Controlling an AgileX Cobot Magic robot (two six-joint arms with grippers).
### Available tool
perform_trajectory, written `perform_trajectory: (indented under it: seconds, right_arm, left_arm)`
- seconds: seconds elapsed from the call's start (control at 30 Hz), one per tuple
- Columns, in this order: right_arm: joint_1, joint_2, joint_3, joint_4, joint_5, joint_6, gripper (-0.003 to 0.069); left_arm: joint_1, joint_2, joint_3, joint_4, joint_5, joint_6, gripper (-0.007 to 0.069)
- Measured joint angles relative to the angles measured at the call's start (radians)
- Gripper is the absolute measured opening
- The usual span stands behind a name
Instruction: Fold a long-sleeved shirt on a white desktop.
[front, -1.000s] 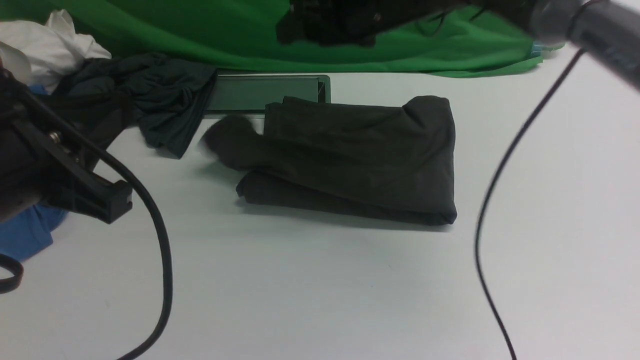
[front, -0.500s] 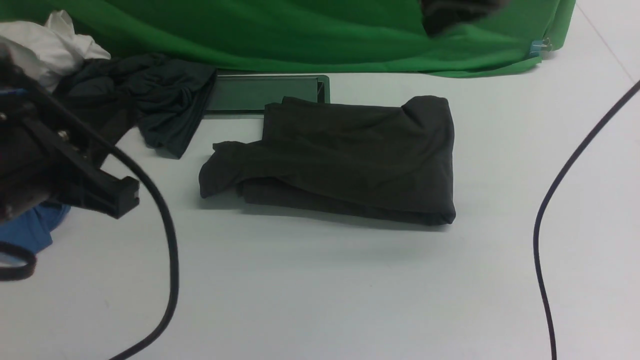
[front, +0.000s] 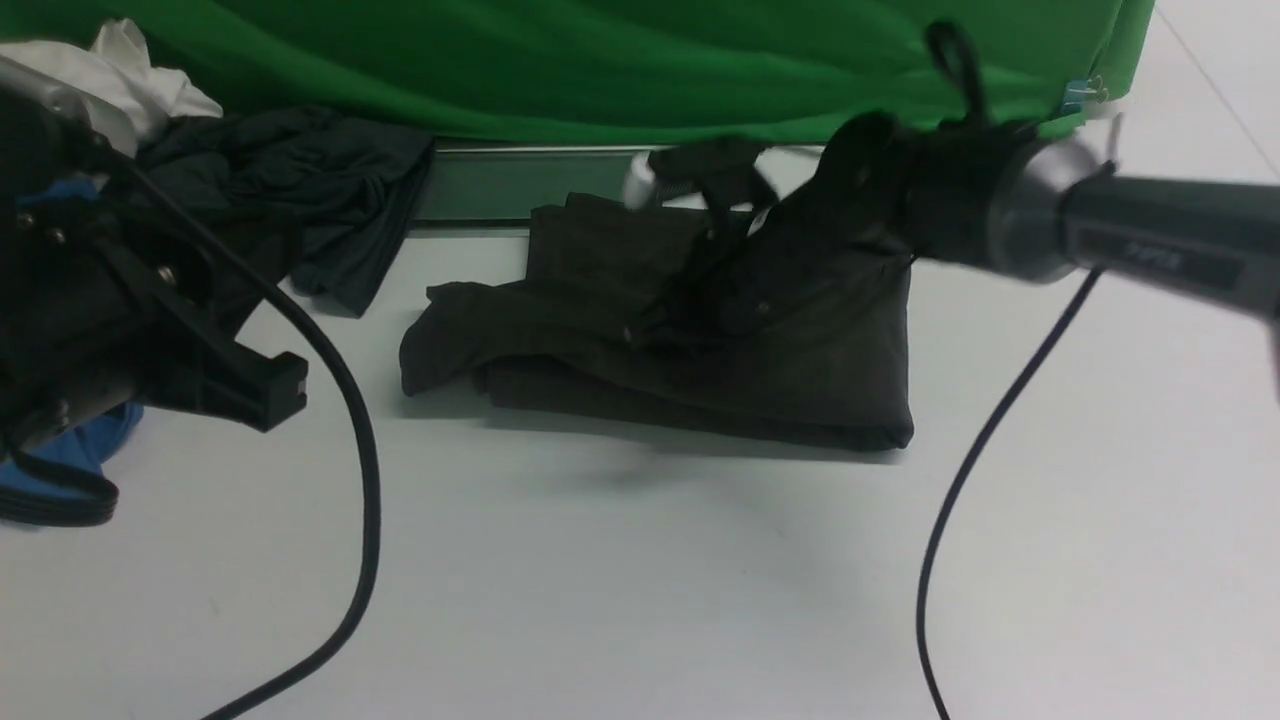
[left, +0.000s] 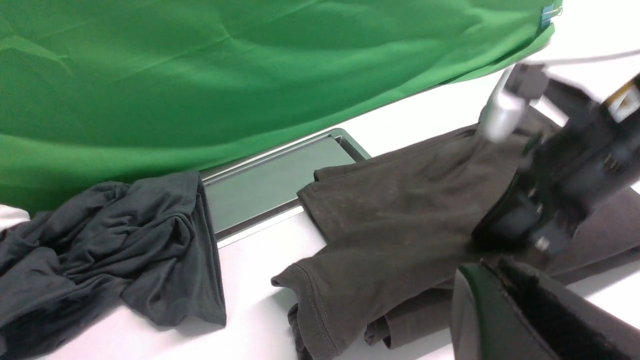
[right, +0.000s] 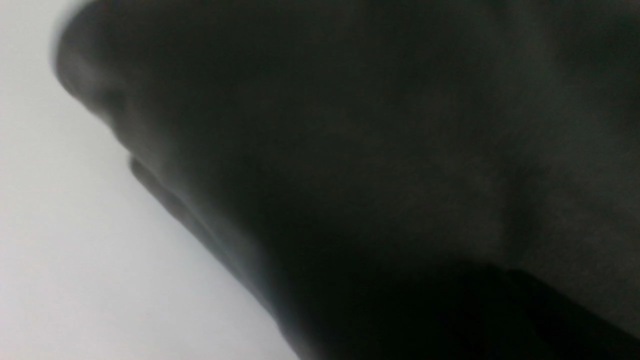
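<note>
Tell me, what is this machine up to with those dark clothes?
A two-armed robot is folding a long-sleeved shirt on the white desktop. The shirt lies as a rough folded bundle, with a sleeve end sticking out on the robot's left. The right gripper is down on the middle of the bundle, shut; whether it pinches cloth is unclear. The left gripper hangs off to the side, shut and empty. A charcoal-grey garment sits crumpled near the green backdrop.

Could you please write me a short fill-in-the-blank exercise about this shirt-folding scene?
1. The long-sleeved shirt lies folded on the ____ desktop.
2. The backdrop cloth is ____.
3. The ____ arm's hand is down on the shirt.
4. The crumpled charcoal garment lies to the shirt's ____.

Missing words: white; green; right; left
</note>
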Motion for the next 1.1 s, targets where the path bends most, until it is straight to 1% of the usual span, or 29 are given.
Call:
perform_trajectory:
  seconds: [0.17, 0.27, 0.43, 0.53, 0.63, 0.67, 0.83, 1.03, 1.1]
  right_arm:
    - [0.0, -0.014, -0.007, 0.0, 0.054, 0.003, 0.0017]
    - [0.0, -0.058, -0.016, -0.03, 0.07, 0.003, 0.0017]
    - [-0.002, -0.18, -0.032, -0.169, -0.016, 0.052, 0.0018]
    - [-0.014, -0.172, -0.035, -0.19, -0.024, 0.059, 0.0019]
    - [-0.05, -0.107, -0.035, -0.203, -0.049, 0.081, 0.002]
    - [-0.084, -0.05, -0.035, -0.207, -0.068, 0.105, 0.002]
    - [-0.167, 0.057, -0.03, -0.215, -0.094, 0.142, 0.0027]
    - [-0.212, 0.044, -0.038, -0.215, -0.103, 0.151, 0.003]
    - [-0.224, -0.001, -0.038, -0.217, -0.059, 0.147, 0.003]
  left_arm:
    - [0.0, 0.0, 0.0, -0.001, 0.015, 0.0, 0.0017]
    - [0.0, 0.0, 0.0, -0.002, 0.022, 0.0, 0.0017]
    - [0.0, 0.0, 0.0, -0.012, 0.029, 0.0, 0.0017]
    - [0.0, 0.0, 0.0, -0.019, 0.03, 0.0, 0.0017]
    - [0.0, 0.0, 0.0, -0.023, 0.03, 0.0, 0.0017]
    - [0.0, 0.0, 0.0, -0.024, 0.031, 0.0, 0.0017]
    - [0.0, -0.001, 0.0, -0.025, 0.031, 0.011, 0.0017]
    - [0.0, -0.076, 0.0, -0.025, 0.045, 0.011, 0.0017]
    - [0.0, -0.142, 0.0, -0.025, 0.058, 0.011, 0.0017]
